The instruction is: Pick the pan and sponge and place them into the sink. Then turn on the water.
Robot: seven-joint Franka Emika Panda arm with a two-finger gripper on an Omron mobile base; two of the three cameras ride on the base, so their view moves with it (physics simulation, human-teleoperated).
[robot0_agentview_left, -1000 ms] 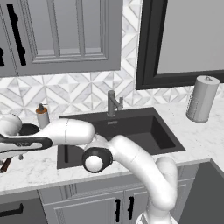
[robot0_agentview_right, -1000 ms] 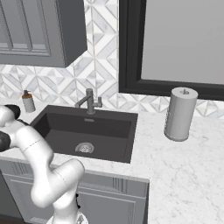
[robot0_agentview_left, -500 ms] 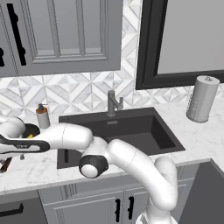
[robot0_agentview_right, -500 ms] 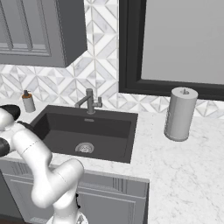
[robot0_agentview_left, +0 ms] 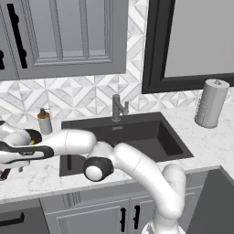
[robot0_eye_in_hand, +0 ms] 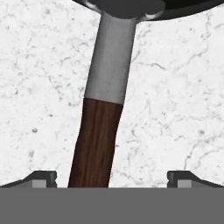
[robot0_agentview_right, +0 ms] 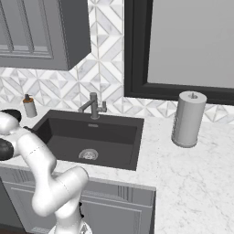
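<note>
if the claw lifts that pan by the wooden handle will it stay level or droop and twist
The pan looks rigid, so it should not flex. Its round black bowl sits at the far end of a long metal neck, so it will likely droop bowl-first. The handle is narrow and rounded between the open claw, so it may roll in the grip.

The white arm reaches far left from its base, low and nearly level. Its gripper points downward, fingers spread wide apart.

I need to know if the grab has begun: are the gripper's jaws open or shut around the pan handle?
Open. In the hand view the gripper fingertips stand wide apart, the pan handle between them, untouched.
</note>
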